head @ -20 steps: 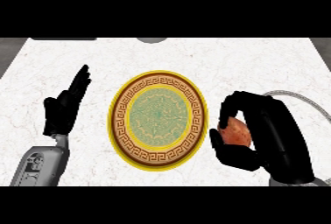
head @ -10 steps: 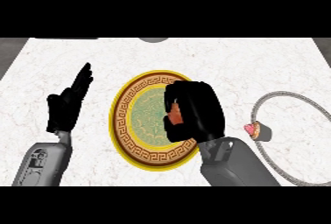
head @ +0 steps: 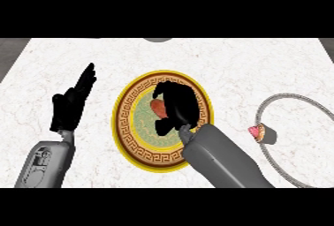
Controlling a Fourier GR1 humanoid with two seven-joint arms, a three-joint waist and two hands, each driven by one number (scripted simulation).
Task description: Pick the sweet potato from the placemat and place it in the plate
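The plate (head: 135, 141) has a yellow rim, a brown key pattern and a green middle, and lies at the counter's centre. My right hand (head: 177, 106) hovers over the plate's middle, curled round the orange-red sweet potato (head: 158, 107), which peeks out at the hand's left side. The round white placemat (head: 282, 99) with a grey rope edge lies at the right. My left hand (head: 72, 103) rests open at the left of the plate, fingers pointing up.
A small pink and dark cupcake-like item (head: 259, 132) sits on the placemat's left part. The white marble counter (head: 228, 62) spreads all round. A grey round object (head: 158, 39) shows at the far edge.
My right hand carried the sweet potato leftward from beside the placemat to over the plate's middle, uncovering the placemat and its small pink item. The left hand has stayed in place.
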